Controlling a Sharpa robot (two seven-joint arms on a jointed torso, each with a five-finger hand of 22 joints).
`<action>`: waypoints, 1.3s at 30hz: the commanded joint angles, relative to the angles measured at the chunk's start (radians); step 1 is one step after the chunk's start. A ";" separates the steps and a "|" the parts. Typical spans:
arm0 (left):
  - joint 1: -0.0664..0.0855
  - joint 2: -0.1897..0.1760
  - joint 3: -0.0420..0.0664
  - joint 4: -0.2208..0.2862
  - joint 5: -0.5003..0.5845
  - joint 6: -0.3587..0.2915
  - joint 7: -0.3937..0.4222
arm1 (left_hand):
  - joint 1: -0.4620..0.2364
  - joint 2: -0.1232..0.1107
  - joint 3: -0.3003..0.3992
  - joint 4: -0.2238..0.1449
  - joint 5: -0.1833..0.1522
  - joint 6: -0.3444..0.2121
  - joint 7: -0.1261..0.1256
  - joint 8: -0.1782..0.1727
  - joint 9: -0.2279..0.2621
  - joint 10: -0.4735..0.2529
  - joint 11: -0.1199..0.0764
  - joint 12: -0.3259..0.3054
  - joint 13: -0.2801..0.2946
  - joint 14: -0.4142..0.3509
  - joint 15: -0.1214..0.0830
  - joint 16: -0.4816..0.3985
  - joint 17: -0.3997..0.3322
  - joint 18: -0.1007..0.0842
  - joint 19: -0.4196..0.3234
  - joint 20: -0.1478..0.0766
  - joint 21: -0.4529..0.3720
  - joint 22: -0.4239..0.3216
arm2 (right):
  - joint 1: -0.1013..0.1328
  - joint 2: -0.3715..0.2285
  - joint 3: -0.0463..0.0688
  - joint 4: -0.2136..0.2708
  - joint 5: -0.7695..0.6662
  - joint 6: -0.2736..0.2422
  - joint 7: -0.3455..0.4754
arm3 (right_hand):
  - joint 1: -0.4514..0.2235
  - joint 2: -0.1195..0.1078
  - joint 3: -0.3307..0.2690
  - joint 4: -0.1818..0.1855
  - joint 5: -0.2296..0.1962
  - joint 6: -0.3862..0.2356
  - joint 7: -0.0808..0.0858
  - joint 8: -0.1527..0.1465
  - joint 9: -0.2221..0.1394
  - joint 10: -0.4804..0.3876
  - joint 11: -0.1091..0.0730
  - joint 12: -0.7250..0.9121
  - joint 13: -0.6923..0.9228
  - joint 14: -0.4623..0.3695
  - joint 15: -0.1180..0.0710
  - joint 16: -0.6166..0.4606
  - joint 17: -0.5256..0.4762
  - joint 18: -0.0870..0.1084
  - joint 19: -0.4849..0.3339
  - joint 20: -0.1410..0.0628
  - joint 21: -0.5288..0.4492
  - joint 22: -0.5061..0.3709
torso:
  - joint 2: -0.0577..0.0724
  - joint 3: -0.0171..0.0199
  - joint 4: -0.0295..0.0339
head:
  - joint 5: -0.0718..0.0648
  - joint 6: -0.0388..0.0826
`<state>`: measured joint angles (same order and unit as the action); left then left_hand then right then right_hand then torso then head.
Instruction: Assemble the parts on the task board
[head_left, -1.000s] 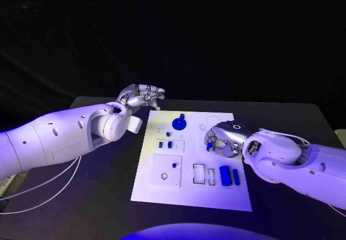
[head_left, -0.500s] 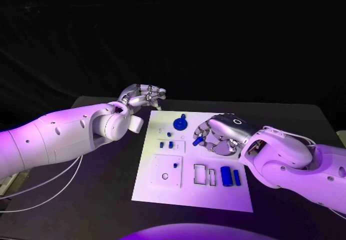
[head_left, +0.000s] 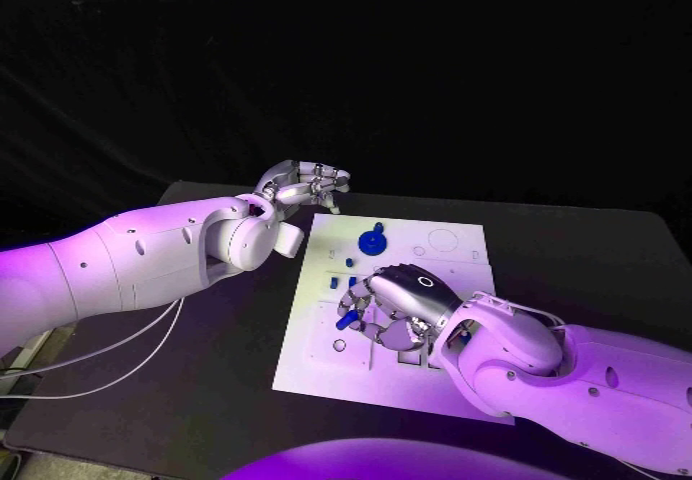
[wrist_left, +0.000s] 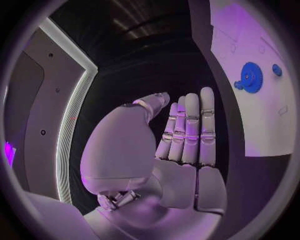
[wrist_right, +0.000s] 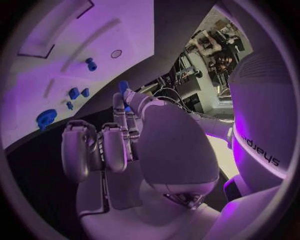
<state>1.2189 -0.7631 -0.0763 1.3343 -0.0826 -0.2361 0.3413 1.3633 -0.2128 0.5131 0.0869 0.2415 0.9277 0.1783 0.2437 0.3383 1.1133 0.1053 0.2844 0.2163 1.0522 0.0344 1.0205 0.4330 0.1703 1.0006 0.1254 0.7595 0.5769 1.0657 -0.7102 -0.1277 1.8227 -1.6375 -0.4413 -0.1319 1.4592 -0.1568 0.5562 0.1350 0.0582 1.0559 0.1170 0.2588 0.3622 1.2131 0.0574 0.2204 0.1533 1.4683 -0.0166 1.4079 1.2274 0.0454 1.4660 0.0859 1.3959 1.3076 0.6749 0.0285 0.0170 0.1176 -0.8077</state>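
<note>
The white task board (head_left: 450, 262) lies in the middle of the black table. On its far part stands a blue gear (head_left: 372, 241), with small blue pegs (head_left: 335, 284) nearer its left side. My right hand (head_left: 392, 303) hovers over the board's left half and pinches a small blue part (head_left: 348, 319) at its fingertips. In the right wrist view that blue part (wrist_right: 123, 86) pokes out above the fingers (wrist_right: 119, 125), over the board (wrist_right: 94, 35). My left hand (head_left: 304, 185) hangs off the board's far left corner, fingers straight and holding nothing (wrist_left: 187, 135).
The left wrist view shows the board (wrist_left: 262, 115) with the blue gear (wrist_left: 251, 77) and a smaller blue piece (wrist_left: 277, 70). White cables (head_left: 108, 365) trail over the table's left edge. My right forearm (head_left: 548, 370) covers the board's near right part.
My right hand has moved from the board's right side across to its left half, carrying the blue part. The camera has shifted a little. My left hand has held its place.
</note>
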 joint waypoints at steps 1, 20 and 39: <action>0.001 0.006 0.001 -0.001 0.007 0.019 0.004 | 0.002 0.008 -0.002 0.005 0.004 -0.003 0.003 -0.005 -0.001 -0.006 0.002 0.007 0.001 -0.003 0.003 -0.001 -0.001 0.012 0.001 0.004 -0.003 -0.001 | -0.015 0.021 -0.004 -0.023 -0.024 0.009 0.028 | -0.006 0.000 0.000 -0.007 0.005 0.003 0.007 0.013 0.030 -0.001 -0.002 -0.005 0.001 0.037 -0.004 0.005 -0.002 -0.007 0.033 -0.003 -0.003 0.195 | 0.000 -0.0014 0.0004 | 0.006 -0.004; 0.001 0.008 0.001 0.000 0.007 0.024 0.001 | 0.002 0.008 -0.002 0.006 0.004 -0.004 0.003 -0.005 -0.001 -0.007 0.002 0.007 0.001 -0.003 0.003 -0.001 -0.001 0.012 0.001 0.004 -0.004 -0.001 | -0.049 0.073 -0.018 -0.107 -0.088 0.086 -0.003 | -0.016 -0.003 0.003 -0.011 0.007 -0.002 0.009 0.012 0.033 -0.004 0.000 -0.009 0.002 0.037 -0.003 0.005 -0.003 -0.007 0.032 -0.002 -0.007 0.194 | 0.000 0.0006 -0.0008 | 0.014 -0.014; 0.001 0.006 0.001 0.002 0.007 0.022 0.003 | 0.002 0.008 -0.002 0.006 0.004 -0.004 0.003 -0.005 -0.001 -0.007 0.002 0.007 0.001 -0.003 0.003 -0.001 -0.001 0.012 0.001 0.004 -0.004 -0.001 | -0.057 0.095 -0.021 -0.124 -0.131 0.121 -0.034 | -0.020 -0.002 0.005 -0.012 0.007 -0.003 0.009 0.012 0.034 -0.003 0.000 -0.009 0.002 0.037 -0.002 0.006 -0.001 -0.007 0.032 -0.002 -0.006 0.195 | 0.000 0.0002 0.0001 | 0.014 -0.014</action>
<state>1.2191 -0.7583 -0.0764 1.3336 -0.0817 -0.2290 0.3383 1.3633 -0.2128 0.5131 0.0869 0.2414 0.9277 0.1783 0.2437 0.3385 1.1133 0.1054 0.2895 0.2163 1.0522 0.0344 1.0205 0.4332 0.1702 1.0006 0.1254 0.7598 0.5770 1.0110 -0.6171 -0.1474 1.6997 -1.7357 -0.3561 -0.1478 1.4471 -0.1611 0.5630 0.1279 0.0618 1.0510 0.1218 0.2596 0.3623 1.2148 0.0594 0.2153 0.1548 1.4683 -0.0164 1.4078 1.2255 0.0455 1.4659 0.0860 1.3920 1.3081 0.6745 0.0284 0.0169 0.1319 -0.8222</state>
